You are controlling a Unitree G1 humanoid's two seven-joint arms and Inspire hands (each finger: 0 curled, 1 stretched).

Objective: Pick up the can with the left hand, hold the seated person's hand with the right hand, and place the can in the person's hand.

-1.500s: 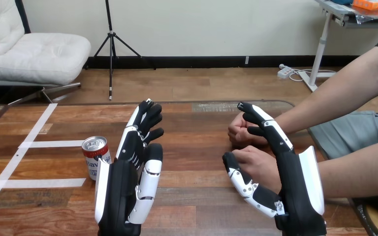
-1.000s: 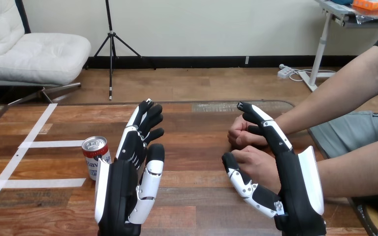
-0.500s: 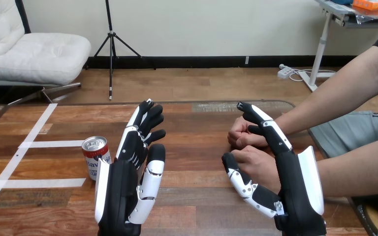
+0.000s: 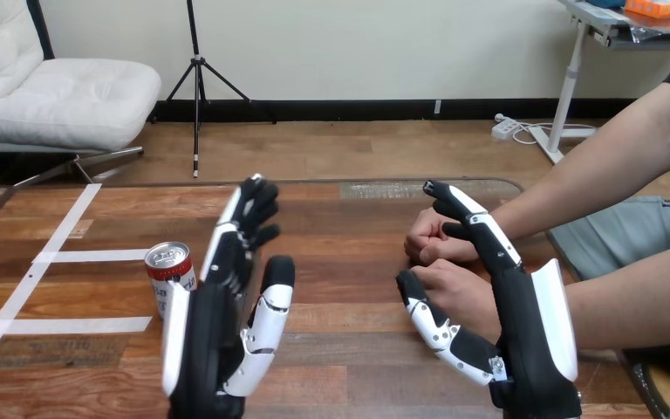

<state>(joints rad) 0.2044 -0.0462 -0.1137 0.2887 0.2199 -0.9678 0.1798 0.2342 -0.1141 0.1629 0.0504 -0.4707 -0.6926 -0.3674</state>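
A red and white can stands upright on the wooden table at the left. My left hand is raised just right of it, fingers straight and spread, its edge overlapping the can's right side; whether they touch I cannot tell. My right hand stands open at the right with straight fingers. The person's nearer hand, loosely closed, lies between that hand's thumb and fingers, which are not curled round it. The person's farther hand rests as a fist behind my right fingertips.
White tape strips cross the table's left part. The person's forearms come in from the right edge. Bare wood lies between my two hands.
My left hand has shifted a little to the left and up, toward the can. The right hand, the person's hands and the can have stayed put.
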